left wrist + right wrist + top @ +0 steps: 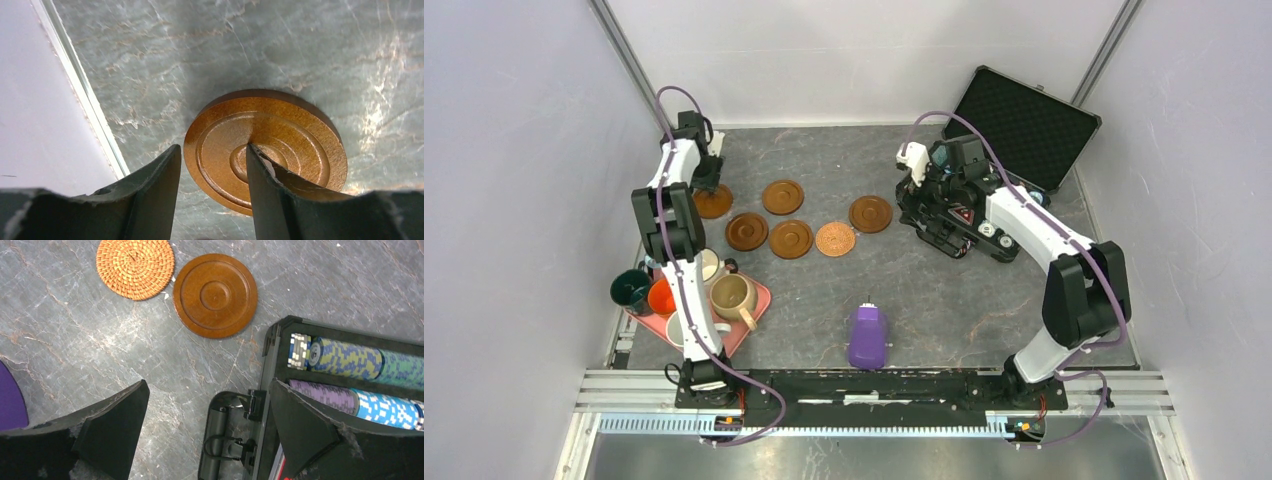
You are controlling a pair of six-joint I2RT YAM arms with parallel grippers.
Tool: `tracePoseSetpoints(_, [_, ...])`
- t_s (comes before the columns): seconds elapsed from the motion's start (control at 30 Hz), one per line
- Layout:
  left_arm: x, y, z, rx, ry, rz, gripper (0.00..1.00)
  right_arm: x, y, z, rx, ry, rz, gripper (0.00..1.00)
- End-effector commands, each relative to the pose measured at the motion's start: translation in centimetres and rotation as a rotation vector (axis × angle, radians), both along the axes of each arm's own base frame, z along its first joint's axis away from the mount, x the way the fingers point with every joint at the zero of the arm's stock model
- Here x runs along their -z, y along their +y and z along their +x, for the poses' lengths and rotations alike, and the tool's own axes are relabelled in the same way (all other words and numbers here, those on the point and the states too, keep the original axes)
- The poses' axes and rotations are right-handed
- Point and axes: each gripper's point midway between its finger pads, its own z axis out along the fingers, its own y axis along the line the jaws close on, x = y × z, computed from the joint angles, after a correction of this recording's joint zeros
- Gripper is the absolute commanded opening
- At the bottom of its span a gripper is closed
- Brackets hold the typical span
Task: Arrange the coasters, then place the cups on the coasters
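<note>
Coasters (pixel 791 238) lie scattered across the far half of the table (pixel 944 300), and the cups (pixel 732 295) crowd a pink tray (pixel 762 292) at the near left. The left gripper (pixel 211 146) straddles the leftmost coaster (pixel 290 130), one finger outside its rim and one on its centre; I cannot tell whether it pinches. Further right lies a woven coaster (pixel 835 239). The right gripper (pixel 208 382) hangs with its jaws wide apart over the chip case (pixel 272 335).
</note>
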Motion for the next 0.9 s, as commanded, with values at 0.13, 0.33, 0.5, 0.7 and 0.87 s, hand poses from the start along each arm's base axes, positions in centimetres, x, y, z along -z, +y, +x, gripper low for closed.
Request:
tracePoseSetpoints(0.13, [-0.4,1.4,4.4,0.004,-0.098,0.058,0.58,-1.6,-0.9,0.2,0.012,-0.036,0.054,0.98])
tracePoseSetpoints(0.33, [-0.5,1.8,6.4,-0.013,-0.164,0.058,0.59,-1.2,-1.1,0.0,0.015,-0.025,0.057,0.98])
tracePoseSetpoints(0.5, [-1.1,0.9,7.7,0.009,-0.209,0.006,0.6,-0.9,-1.2,0.0,0.021,-0.02,0.056,0.98])
tracePoseSetpoints(0.7, [-6.1,-0.3,7.7,0.008,-0.291,-0.05,0.67,-1.4,-1.3,0.0,0.024,-0.027,0.063,0.98])
tracePoseSetpoints(0.87, [-12.4,-4.4,3.6,0.161,-0.295,-0.199,0.85,-2.1,-1.4,-0.5,0.02,-0.03,0.07,0.98])
